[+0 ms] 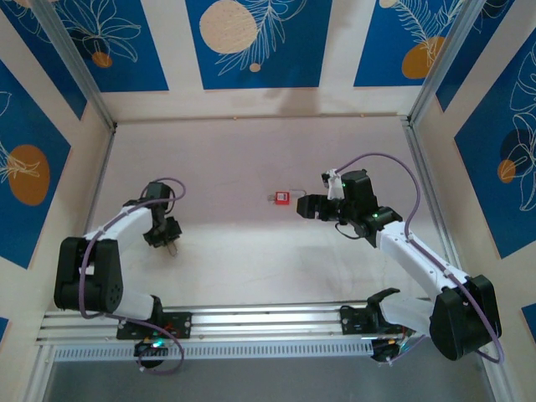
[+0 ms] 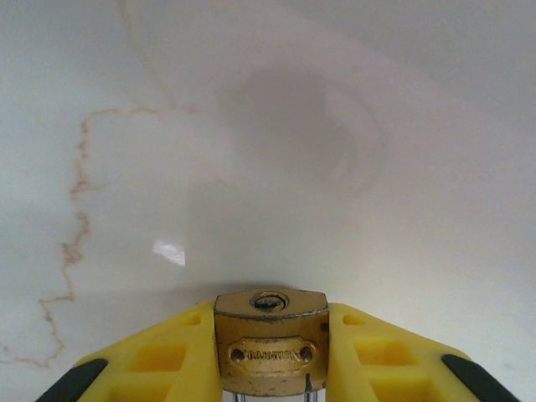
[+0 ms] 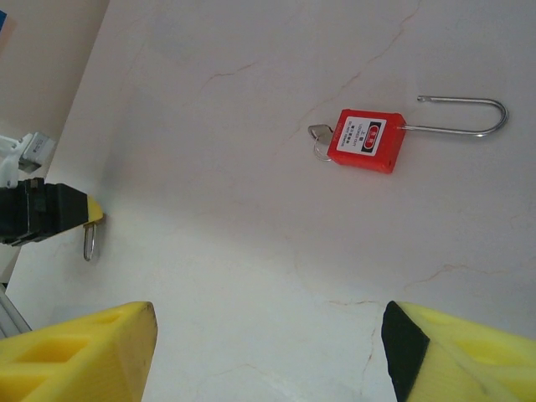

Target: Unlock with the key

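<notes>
Top view: shows red padlock (image 1: 282, 198) flat on table (image 1: 234, 159). Puts R gripper (image 1: 303, 207) just right of padlock, apart from it. Puts L gripper (image 1: 167, 237) well left of padlock, nearer the bases.

L wrist: shows yellow fingers (image 2: 159, 360) clamped tight on brass padlock (image 2: 270, 343), held above table.

R wrist: shows jaws wide, empty, w/ padlock ahead betw. them. Shows shackle (image 3: 469, 126) w/ one end free of body; small silver bit at padlock's left end, can't tell what. Far left of padlock, shows L gripper w/ brass padlock's silver loop (image 3: 90, 243) hanging below tip.
</notes>
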